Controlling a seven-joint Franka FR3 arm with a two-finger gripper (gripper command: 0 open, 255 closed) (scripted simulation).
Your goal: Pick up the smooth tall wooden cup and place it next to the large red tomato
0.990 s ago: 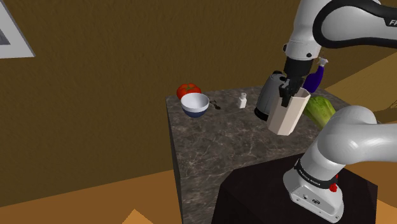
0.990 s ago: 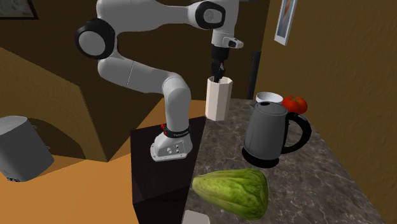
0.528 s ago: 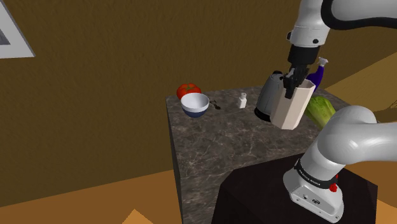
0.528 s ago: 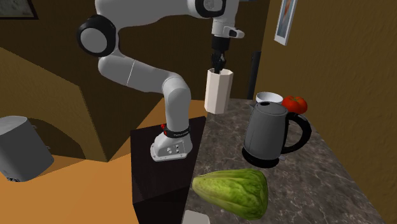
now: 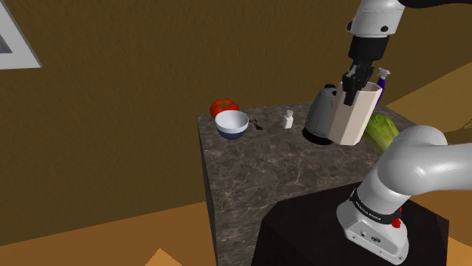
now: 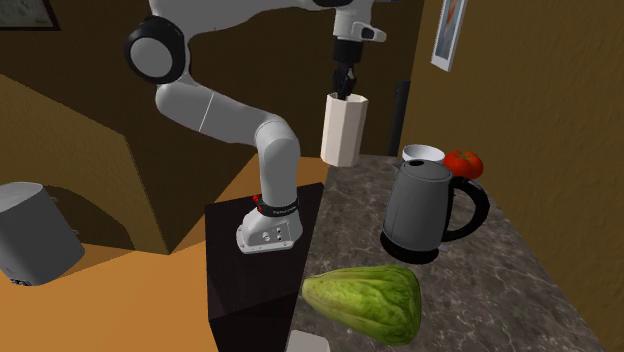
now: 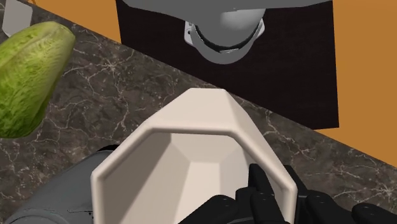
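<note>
Shoulder view: pale faceted cup (image 5: 352,121) is clamped at its rim by the gripper (image 5: 352,92), held clear of the counter (image 5: 257,174). Pick judged done; carry to the tomato (image 5: 224,106), at 9 o'clock, is left.

The tall faceted cream-beige cup (image 5: 355,121) was plain, no pattern. The round tomato (image 5: 224,106) was red. The stone-look countertop (image 5: 265,170) was dk grey w/ pale veining; the round bowl (image 5: 231,125) white inside, blue outside; the rounded kettle (image 6: 420,210) grey w/ blk handle; the leafy veg (image 6: 365,300) streaky green.
</note>
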